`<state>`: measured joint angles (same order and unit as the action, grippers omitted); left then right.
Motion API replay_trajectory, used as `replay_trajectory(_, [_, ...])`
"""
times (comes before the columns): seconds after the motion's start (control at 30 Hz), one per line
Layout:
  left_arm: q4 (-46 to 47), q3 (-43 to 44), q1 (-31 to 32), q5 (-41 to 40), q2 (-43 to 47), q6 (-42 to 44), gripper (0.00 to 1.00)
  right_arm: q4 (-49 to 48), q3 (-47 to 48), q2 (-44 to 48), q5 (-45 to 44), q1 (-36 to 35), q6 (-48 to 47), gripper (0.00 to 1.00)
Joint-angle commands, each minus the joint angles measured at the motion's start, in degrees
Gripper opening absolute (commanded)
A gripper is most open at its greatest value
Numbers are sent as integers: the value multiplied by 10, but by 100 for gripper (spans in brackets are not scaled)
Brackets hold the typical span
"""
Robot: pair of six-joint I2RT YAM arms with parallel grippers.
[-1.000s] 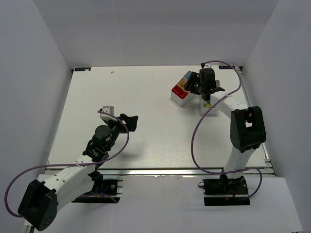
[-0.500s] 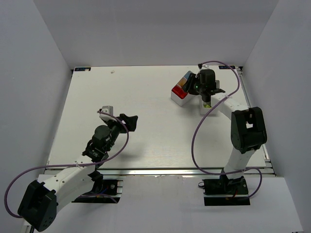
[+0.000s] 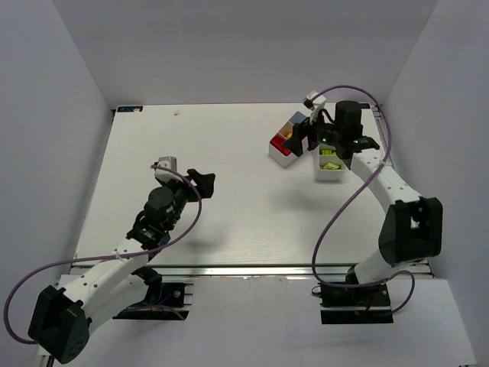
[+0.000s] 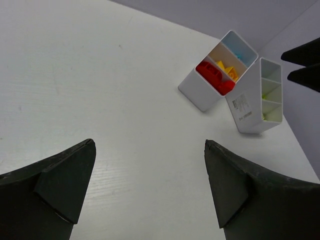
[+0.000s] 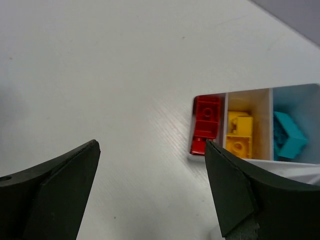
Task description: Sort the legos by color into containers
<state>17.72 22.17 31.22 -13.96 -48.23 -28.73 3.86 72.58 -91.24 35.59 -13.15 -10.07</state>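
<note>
Two white containers stand at the back right. One container (image 3: 284,155) (image 4: 200,95) (image 5: 223,101) holds red legos (image 5: 206,125) (image 4: 215,77), yellow legos (image 5: 239,132) (image 4: 228,70) and cyan legos (image 5: 287,132) (image 4: 243,52), each colour in its own compartment. The other container (image 3: 330,174) (image 4: 250,107) holds lime legos (image 3: 329,157). My right gripper (image 3: 304,138) (image 5: 150,147) hovers open and empty above the first container's red end. My left gripper (image 3: 200,182) (image 4: 150,147) is open and empty over bare table at centre left.
White walls enclose the table on three sides. The right arm's purple cable (image 3: 336,222) loops over the table's right part. A small mark (image 3: 177,113) lies near the back edge. No loose bricks show on the table.
My right gripper's jaws have opened wide, and its arm has risen higher over the containers. The left arm has shifted slightly.
</note>
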Motion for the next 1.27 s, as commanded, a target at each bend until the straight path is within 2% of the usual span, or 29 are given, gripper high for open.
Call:
replay_trajectory(0.0, [-44,59,-5,5,-2,22,98,9,-13,74,-80,9,-80,90])
replay_trajectory(0.1, [-80,98,-5,14,-9,26,98,-65,-72,139,-149,16,-50,89])
replay_trajectory(0.17, [-96,115,-5,17,-7,26,98,-84,-91,173,-189,17,2,89])
replay_trajectory(0.3, [-127,142,-5,24,4,22,98,-6,-68,182,-237,17,55,89])
replay_trajectory(0.33, [-131,144,-5,24,8,21,98,20,-67,188,-240,17,58,89])
replay_trajectory(0.43, [-151,152,-5,24,20,16,98,19,-92,220,-257,17,65,89])
replay_trajectory(0.6, [-197,162,-5,22,39,-2,98,38,-136,263,-237,17,62,90])
replay_trajectory(0.87, [-223,161,-5,25,65,-20,98,92,-130,259,-266,17,78,89])
replay_trajectory(1.07, [-243,160,-5,26,81,-25,98,85,-145,260,-270,17,77,89])
replay_trajectory(1.23, [-242,150,-5,29,92,-28,98,66,-177,257,-313,17,63,89])
